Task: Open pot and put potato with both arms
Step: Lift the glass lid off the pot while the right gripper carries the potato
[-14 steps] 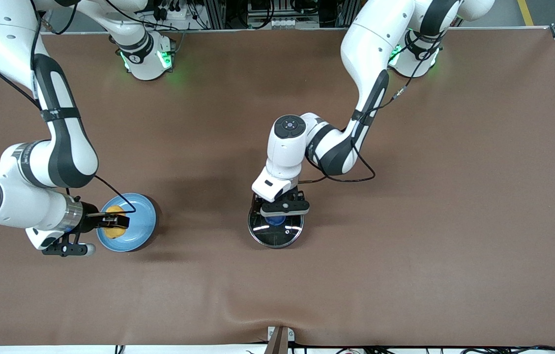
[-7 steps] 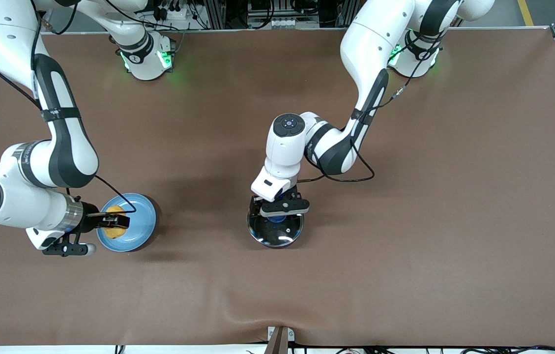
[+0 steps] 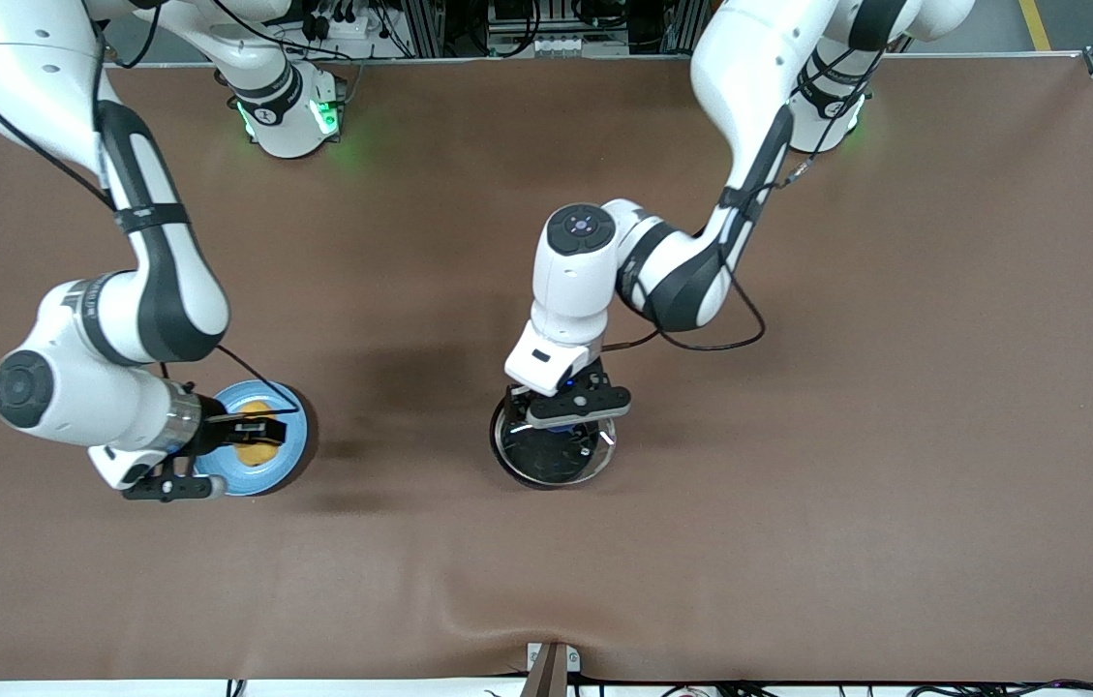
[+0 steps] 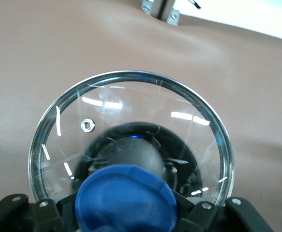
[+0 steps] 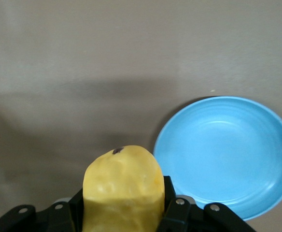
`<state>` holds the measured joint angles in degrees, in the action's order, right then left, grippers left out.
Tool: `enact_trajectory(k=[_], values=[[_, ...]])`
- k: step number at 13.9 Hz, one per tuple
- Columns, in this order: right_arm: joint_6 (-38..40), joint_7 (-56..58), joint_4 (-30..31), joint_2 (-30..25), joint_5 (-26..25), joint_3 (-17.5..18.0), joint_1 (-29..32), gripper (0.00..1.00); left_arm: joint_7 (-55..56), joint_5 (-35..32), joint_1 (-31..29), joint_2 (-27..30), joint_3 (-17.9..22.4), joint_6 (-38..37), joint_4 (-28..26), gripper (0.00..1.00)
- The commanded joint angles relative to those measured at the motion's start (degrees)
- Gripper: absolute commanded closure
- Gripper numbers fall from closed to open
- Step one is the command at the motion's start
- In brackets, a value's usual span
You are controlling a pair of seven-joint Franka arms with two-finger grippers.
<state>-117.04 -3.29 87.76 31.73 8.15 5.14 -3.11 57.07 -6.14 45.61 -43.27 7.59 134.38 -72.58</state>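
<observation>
glass lid [image 3: 554, 448] with its blue knob [image 4: 126, 199] is what your left gripper [image 3: 573, 413] clamps, and it holds the lid in the air over the pot [image 3: 507, 455], near the middle of the table [image 3: 895, 387]. in the front view you see the lid shifted a little off the black pot, toward the left arm's end. only the left wrist view shows you the small metal vent ring [image 4: 87, 125] in the glass.

your right gripper [image 3: 256, 431] is closed on the potato [image 3: 258, 433] and holds it up over the light-blue plate [image 3: 246, 477], at the right arm's end of the table. the right wrist view shows you the plate [image 5: 225, 155] bare and a small dark spot on the potato [image 5: 123, 191]; the front view hides this. no writing can be read on any of these things.
</observation>
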Motion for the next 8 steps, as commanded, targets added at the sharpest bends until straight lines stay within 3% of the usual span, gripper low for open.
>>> enact_trajectory(k=[1,4,8], values=[[0.67,-2.07,0.04,-1.67,0.99,-0.13,-2.50,1.00,-3.97,-0.80,-1.75,5.47,-0.21,-3.68,-5.62,0.66],[-1.08,-3.38,-1.88,-1.06,1.26,-0.13,-7.68,1.00,-11.16,-0.10,-4.64,12.75,-0.38,-3.60,-16.42,0.66],[-9.94,-12.86,-1.89,0.35,1.17,-0.21,-15.32,1.00,-26.89,5.96,-10.44,21.98,-0.47,-3.69,-27.41,0.65]])
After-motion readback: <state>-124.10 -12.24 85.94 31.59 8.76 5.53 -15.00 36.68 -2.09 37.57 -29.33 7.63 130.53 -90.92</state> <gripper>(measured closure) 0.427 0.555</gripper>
